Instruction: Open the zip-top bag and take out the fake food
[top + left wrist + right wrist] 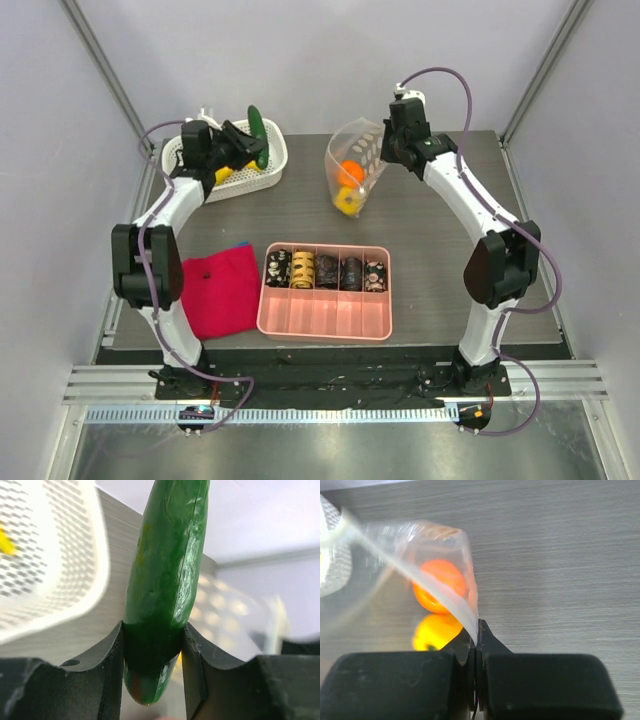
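At the upper left of the top view, the left gripper (250,148) has its fingers closed part-way on a green piece (258,130) of the fake food. The wrist view shows the two dark pads pressed against its lower end, one on each side, while the rest rises up and out past the fingertips. It is held over the white basket (275,160), whose lattice wall (60,555) fills the upper left of that view. A yellow piece (222,175) lies inside the basket.

At the upper middle of the top view, the right gripper (476,635) is pinched nearly flat on the edge of the zip-top bag (440,535). The bag (358,160) hangs down and to the left from the fingers, mouth upward. An orange piece (440,585) shows through the plastic, and a yellow-orange piece (436,632) shows lower in the frame. In the top view this second piece (349,200) sits at the bag's bottom end, down at the table (440,270).

Bare wood grain lies between basket and bag. Lower in the frame, well apart from both grippers, a pink tray (325,320) holds dark patterned cylinders (325,270) in its upper row. A red cloth (220,290) lies just to the tray's left.
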